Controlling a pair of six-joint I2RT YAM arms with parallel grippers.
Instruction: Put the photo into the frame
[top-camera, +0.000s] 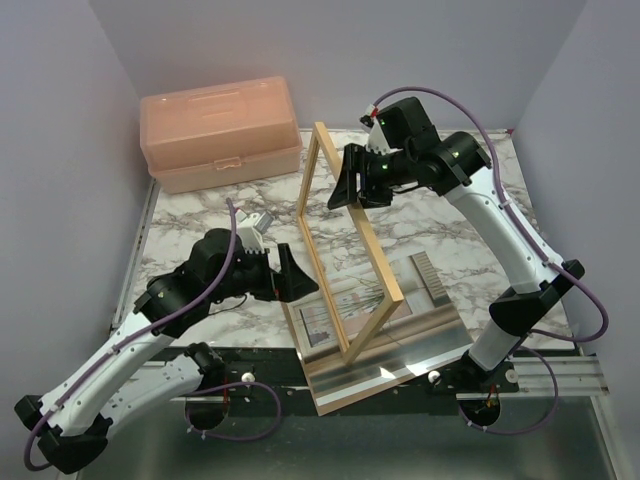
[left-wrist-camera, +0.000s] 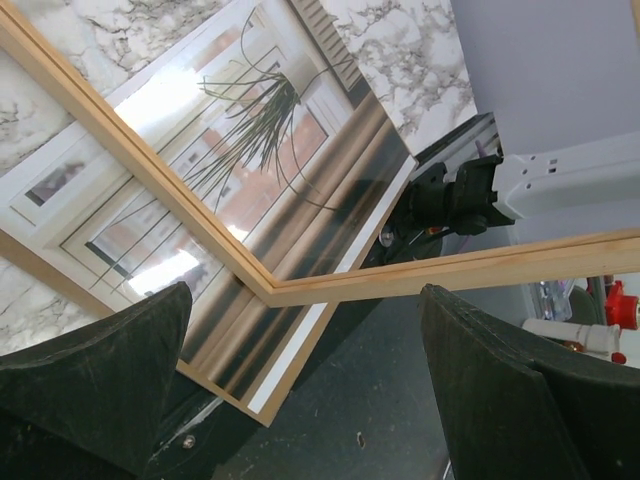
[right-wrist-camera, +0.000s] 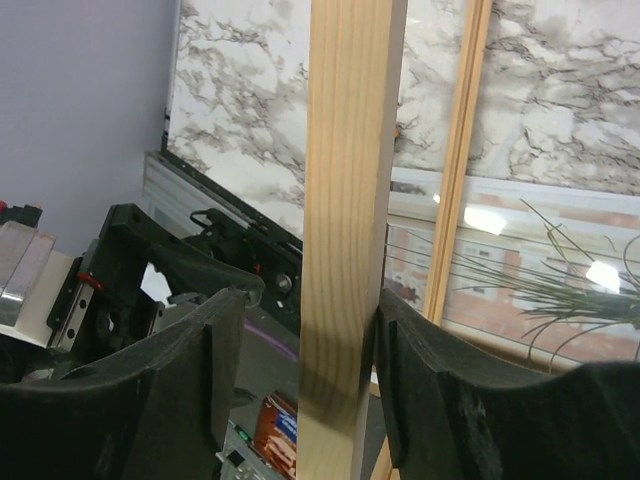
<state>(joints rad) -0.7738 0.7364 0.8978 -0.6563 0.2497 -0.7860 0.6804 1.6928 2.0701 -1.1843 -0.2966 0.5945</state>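
The light-wood frame (top-camera: 375, 243) stands tilted up on one long bar over the photo (top-camera: 365, 297), which lies flat on the table, plant side up under a reflective sheet. My right gripper (top-camera: 346, 184) is at the frame's raised top bar (right-wrist-camera: 345, 200). That bar runs between its jaws: the right finger (right-wrist-camera: 430, 360) touches it, the left finger (right-wrist-camera: 190, 360) stands off with a gap, so the gripper is open. My left gripper (top-camera: 287, 272) is wide open beside the frame's lower corner (left-wrist-camera: 265, 290), holding nothing. The left wrist view looks through the frame at the photo (left-wrist-camera: 260, 120).
A peach plastic toolbox (top-camera: 220, 132) sits at the back left. A brown backing board (top-camera: 345, 398) lies under the photo and sticks out over the table's near edge. The right arm's base (left-wrist-camera: 455, 195) stands to the right of the frame's near end.
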